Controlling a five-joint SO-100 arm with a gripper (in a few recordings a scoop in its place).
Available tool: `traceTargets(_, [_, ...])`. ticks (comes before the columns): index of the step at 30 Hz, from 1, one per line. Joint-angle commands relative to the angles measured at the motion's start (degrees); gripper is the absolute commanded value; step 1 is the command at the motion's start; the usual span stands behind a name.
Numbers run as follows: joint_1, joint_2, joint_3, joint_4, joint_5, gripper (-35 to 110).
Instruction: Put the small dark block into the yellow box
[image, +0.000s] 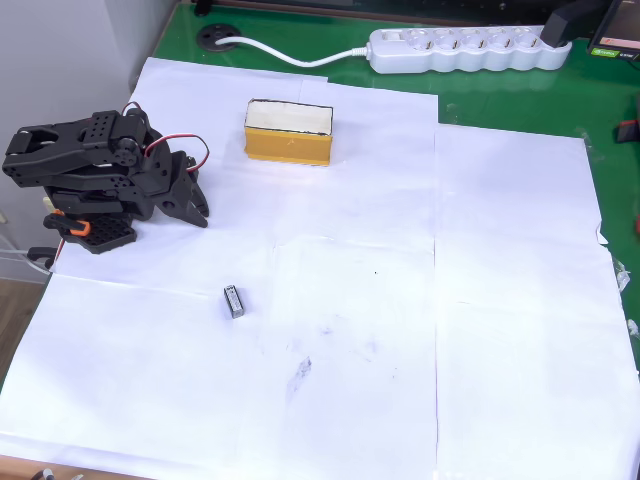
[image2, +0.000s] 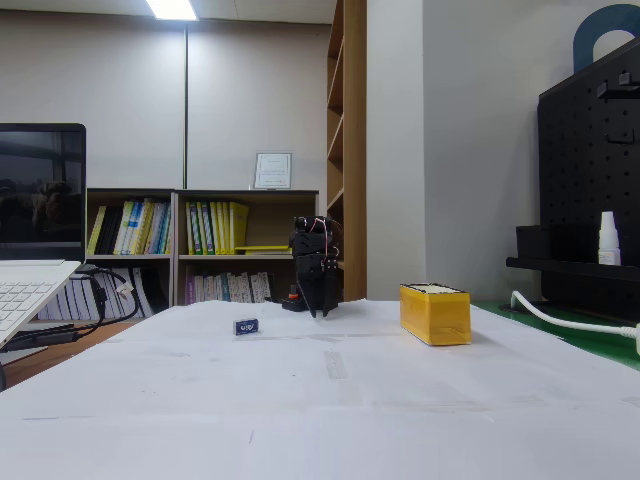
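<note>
Broadly spread across the green desk (image: 500, 95), white paper sheets (image: 420, 300), wrinkled and faintly smudged. Folded low at the left edge in the overhead view, black arm (image: 95, 175), well apart from both task things. Along the far edge, long white power strip (image: 465, 50). Near the top of the paper, yellow box (image: 288, 132), upright, cream inside facing up; to the right in the fixed view (image2: 434, 313). Fingers (image: 195, 200) pointing down at the paper, holding nothing; open or closed, cannot tell. Lying free on the paper below the arm, small dark block (image: 234, 301), well apart from the box.
</note>
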Motion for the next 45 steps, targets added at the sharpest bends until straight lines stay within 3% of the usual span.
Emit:
traceTargets(1, [1.05,-1.05,1.05,5.19,-0.79,2])
traceTargets(26, [-0.62,-0.97,1.05,5.1,-0.35,2])
traceTargets(29, [-1.58,0.35,2.02,1.23,1.85,1])
traceTargets(39, [-1.67,29.88,31.64,-1.14,16.08,2])
traceTargets(45, [7.73,52.73,55.72,5.01,23.73,3])
